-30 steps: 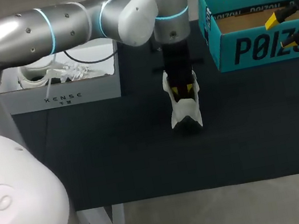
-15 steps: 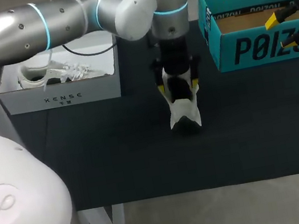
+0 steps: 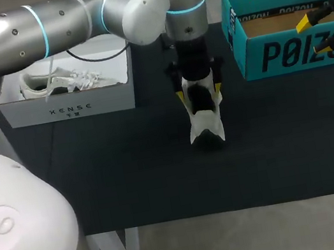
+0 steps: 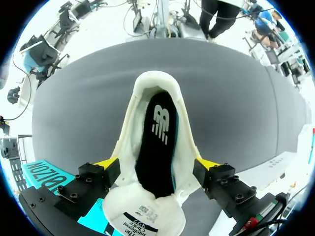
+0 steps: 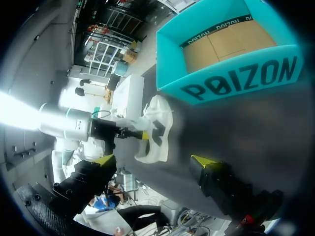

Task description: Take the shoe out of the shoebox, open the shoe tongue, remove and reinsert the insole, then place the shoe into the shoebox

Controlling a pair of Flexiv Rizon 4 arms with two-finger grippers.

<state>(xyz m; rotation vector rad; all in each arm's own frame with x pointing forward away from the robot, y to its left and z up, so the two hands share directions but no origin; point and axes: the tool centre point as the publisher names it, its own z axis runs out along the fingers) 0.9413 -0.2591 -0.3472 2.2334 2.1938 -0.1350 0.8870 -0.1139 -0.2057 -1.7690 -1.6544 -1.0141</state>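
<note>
White shoe [image 3: 206,124] stands on dark table [image 3: 130,170] between the fingers of left gripper [image 3: 199,92], which are spread wide, one yellow tip just beside each side of the shoe; can't tell if they press. Black insole [image 4: 157,147] sits inside the shoe with a white logo, ahead of the fingers. Tongue [image 4: 142,216] is folded back under the gripper, with a printed label on it. Right gripper [image 5: 155,161] has its fingers apart, holding nothing. Teal shoebox [image 5: 231,78] lies ahead of them, open, with big dark lettering on its side. White box [image 3: 66,104], small print on its front, holds second shoe [image 3: 50,84], well off beside the left arm.
</note>
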